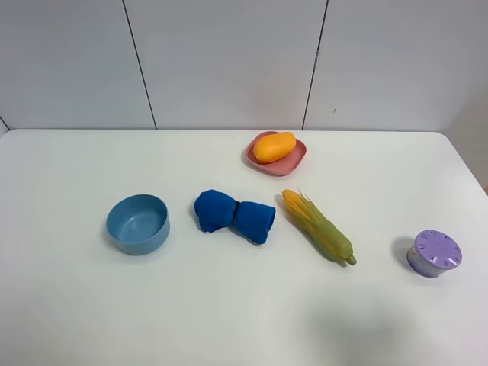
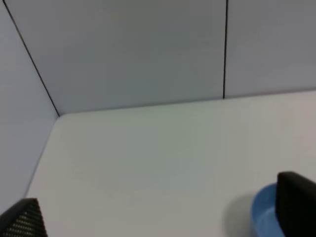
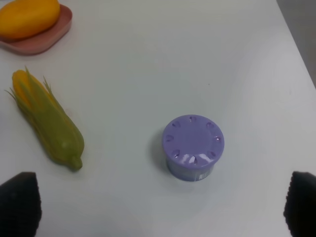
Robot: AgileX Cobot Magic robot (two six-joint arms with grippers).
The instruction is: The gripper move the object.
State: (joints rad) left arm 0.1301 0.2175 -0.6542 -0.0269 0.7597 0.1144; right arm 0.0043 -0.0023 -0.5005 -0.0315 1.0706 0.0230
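The orange-yellow mango (image 1: 274, 146) lies on a pink plate (image 1: 294, 162) at the back middle of the white table. It also shows in the right wrist view (image 3: 28, 17), far from the fingers. Neither arm shows in the exterior view. My right gripper (image 3: 160, 207) is open and empty, with black fingertips (image 3: 19, 202) at the frame edges, hovering near a purple container. My left gripper (image 2: 158, 217) is open and empty, with fingertips (image 2: 296, 205) far apart, over the table's left side next to the blue bowl (image 2: 264, 217).
A blue bowl (image 1: 138, 223) stands at the left. A rolled blue cloth (image 1: 232, 216) lies in the middle. A yellow-green corn cob (image 1: 319, 227) lies right of it. A purple lidded container (image 1: 435, 252) stands near the right edge. A white wall runs behind the table.
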